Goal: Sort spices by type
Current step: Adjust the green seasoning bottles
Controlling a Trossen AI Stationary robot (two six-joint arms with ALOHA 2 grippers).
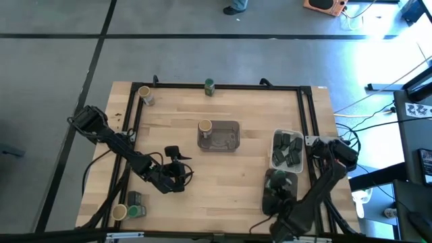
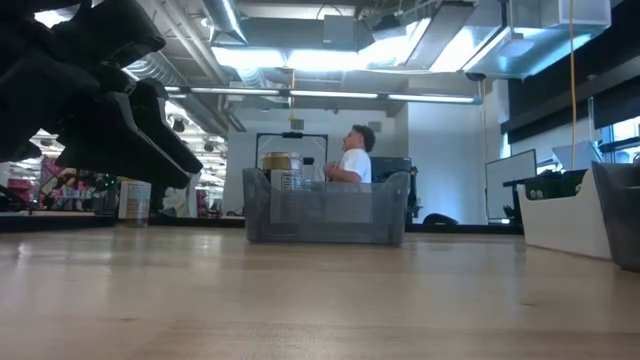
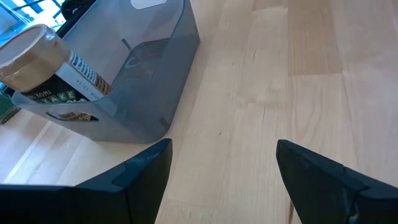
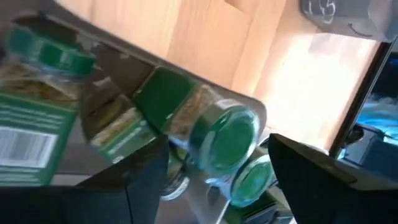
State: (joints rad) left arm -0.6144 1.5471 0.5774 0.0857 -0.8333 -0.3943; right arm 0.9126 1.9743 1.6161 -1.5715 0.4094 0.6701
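Both arms low and bent, left end effector (image 1: pixel 177 169) and right end effector (image 1: pixel 278 196) (both empty) agape.

Tan-lidded jar (image 1: pixel 205 126) upright in grey tray's corner; green-lidded jars (image 4: pixel 227 140) lie in dark tray

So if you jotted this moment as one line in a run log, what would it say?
left gripper: open, empty, near grey tray holding tan-lid jar | right gripper: open over dark tray of green-lid jars | loose jars remain

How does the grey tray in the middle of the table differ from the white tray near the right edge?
The grey tray is see-through and dark-tinted; the white tray is opaque. The grey tray holds one tan-lidded jar, in its corner, with the rest bare; the white tray is nearly filled with dark tins. Both are rectangular and stand flat on the wooden table.
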